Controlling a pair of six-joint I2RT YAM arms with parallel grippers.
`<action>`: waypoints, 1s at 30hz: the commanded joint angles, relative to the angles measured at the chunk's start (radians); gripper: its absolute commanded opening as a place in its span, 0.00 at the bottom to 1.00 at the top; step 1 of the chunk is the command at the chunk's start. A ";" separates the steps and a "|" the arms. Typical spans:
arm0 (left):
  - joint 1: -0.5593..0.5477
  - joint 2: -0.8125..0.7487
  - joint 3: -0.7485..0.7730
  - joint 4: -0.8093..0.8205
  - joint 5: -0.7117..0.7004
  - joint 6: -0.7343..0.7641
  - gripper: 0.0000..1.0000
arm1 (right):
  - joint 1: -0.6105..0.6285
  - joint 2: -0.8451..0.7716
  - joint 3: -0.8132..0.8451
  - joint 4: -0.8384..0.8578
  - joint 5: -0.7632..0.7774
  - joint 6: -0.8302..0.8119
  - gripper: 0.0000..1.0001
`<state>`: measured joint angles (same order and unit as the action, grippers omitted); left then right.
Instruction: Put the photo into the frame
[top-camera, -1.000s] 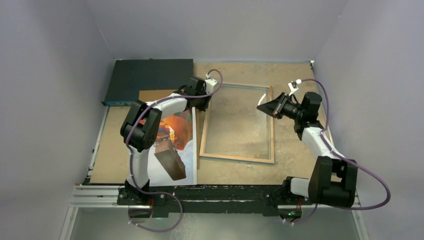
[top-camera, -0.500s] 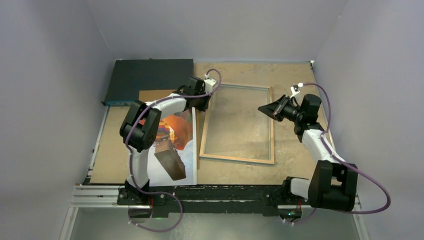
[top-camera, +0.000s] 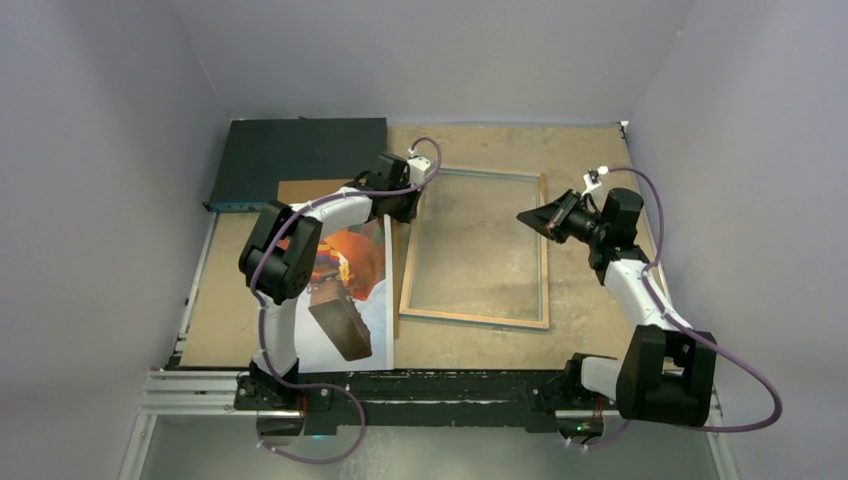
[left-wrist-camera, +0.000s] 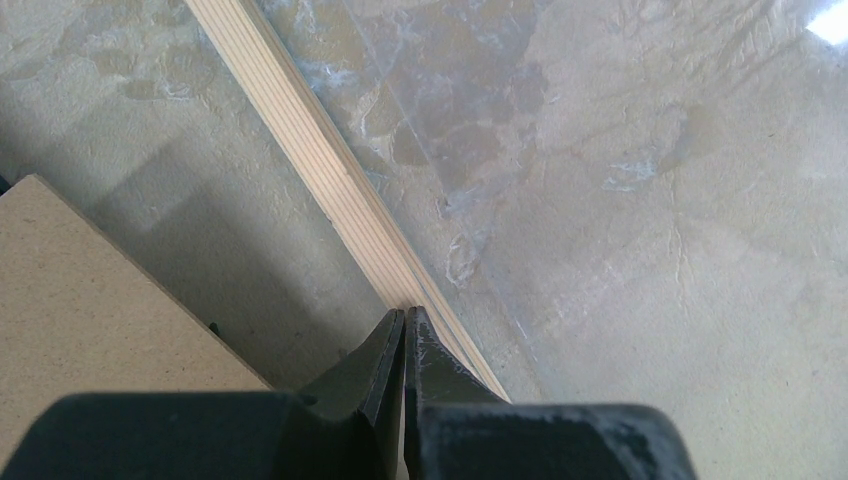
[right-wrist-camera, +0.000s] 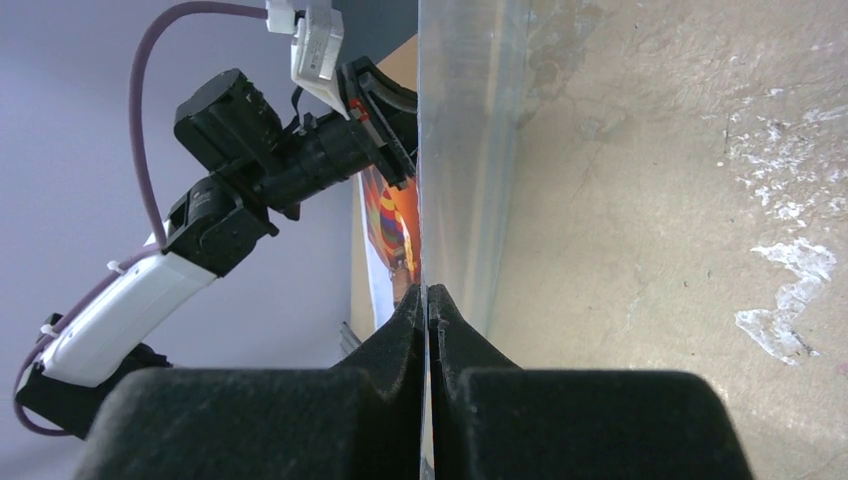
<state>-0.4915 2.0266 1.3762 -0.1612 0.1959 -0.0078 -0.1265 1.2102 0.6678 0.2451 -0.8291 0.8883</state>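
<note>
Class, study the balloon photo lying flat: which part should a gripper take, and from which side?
Probably the photo's near right corner, approached low from the front: it lies flat and thin, and the left arm overhangs its far half.

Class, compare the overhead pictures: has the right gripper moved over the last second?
Hardly: the right gripper has turned slightly but stayed in about the same place, judged against the right rail of the frame.

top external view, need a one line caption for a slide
Left gripper and right gripper shut near opposite sides of the frame; the photo lies beside it.
</note>
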 joint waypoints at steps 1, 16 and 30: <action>-0.007 -0.012 -0.036 -0.065 0.042 -0.025 0.00 | 0.001 -0.038 0.034 0.078 -0.026 0.058 0.00; -0.008 -0.013 -0.043 -0.060 0.039 -0.024 0.00 | -0.001 -0.035 0.013 0.090 -0.045 0.058 0.00; -0.007 -0.014 -0.049 -0.054 0.036 -0.028 0.00 | -0.001 -0.049 -0.007 0.156 -0.064 0.099 0.00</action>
<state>-0.4915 2.0212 1.3609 -0.1417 0.1963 -0.0086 -0.1265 1.2022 0.6598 0.3477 -0.8551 0.9760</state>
